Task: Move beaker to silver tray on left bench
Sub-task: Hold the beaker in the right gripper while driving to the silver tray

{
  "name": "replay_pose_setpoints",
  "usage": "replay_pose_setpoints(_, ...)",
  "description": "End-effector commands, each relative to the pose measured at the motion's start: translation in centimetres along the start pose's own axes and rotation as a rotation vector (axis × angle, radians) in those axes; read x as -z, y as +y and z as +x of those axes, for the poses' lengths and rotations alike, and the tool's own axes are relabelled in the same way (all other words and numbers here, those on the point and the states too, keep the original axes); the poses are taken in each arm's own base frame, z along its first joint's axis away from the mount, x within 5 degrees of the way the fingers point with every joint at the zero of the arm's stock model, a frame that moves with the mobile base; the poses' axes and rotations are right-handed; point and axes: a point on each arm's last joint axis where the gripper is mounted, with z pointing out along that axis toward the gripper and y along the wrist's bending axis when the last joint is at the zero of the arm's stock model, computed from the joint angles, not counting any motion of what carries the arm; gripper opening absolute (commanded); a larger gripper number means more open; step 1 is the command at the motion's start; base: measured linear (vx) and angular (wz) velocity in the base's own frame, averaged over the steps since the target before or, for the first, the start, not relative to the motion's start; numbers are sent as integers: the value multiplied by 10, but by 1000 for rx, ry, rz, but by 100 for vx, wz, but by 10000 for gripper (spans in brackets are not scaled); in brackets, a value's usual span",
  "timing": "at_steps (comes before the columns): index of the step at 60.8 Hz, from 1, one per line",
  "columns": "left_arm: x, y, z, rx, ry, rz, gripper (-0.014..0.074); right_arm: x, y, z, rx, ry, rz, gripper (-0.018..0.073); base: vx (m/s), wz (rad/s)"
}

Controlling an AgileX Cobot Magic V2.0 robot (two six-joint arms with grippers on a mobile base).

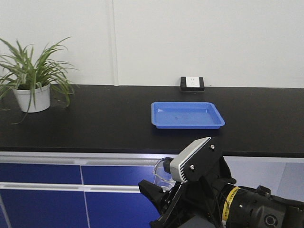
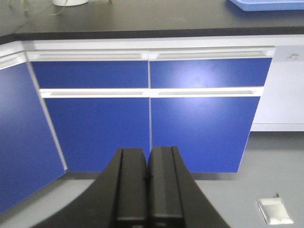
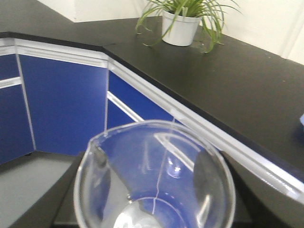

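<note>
Clamps beaker (image 3: 156,142) in right gripper (image 3: 154,168), in the air before blue cabinet fronts (image 3: 61,104), below black worktop (image 3: 228,85). Shows fingers only dimly through glass; cuts off base. Presses left gripper (image 2: 147,175) together on nothing.

Right arm (image 1: 251,209): black casing, round joint caps, yellow band (image 1: 231,202) with black markings. Wrist housing (image 1: 190,159): light grey, rounded, on a black plate, two screws visible. Left gripper (image 2: 148,154): two flat, matte black fingers (image 2: 130,180).
</note>
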Motion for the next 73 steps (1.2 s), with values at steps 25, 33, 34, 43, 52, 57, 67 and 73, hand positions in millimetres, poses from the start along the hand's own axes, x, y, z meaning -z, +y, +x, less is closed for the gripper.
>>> replay_pose_setpoints(25, -2, 0, -1, 7, -65, 3, 1, 8, 1, -23, -6, -119, -21, -11, -24, 35)
replay_pose_setpoints(33, -2, 0, -1, 7, -65, 3, 1, 8, 1, -23, -6, -119, -21, -11, -15, 70)
replay_pose_setpoints(34, -2, 0, -1, 7, -65, 3, 1, 8, 1, -23, -6, -119, -21, -11, -14, 77)
replay_pose_setpoints(43, -2, 0, -1, 7, -65, 3, 1, 8, 1, -23, -6, -119, -21, -11, -14, 85)
replay_pose_setpoints(52, -2, 0, -1, 7, -65, 3, 1, 8, 1, -23, -6, -119, -21, -11, -13, 93)
replay_pose_setpoints(57, -2, 0, -1, 7, -65, 3, 1, 8, 1, -23, -6, -119, -21, -11, -11, 93)
replay_pose_setpoints(67, -2, 0, -1, 7, -65, 3, 1, 8, 1, -23, -6, -119, -21, -11, -9, 89)
replay_pose_setpoints(73, -2, 0, -1, 7, -65, 3, 1, 8, 1, -23, -6, -119, -21, -11, -5, 85)
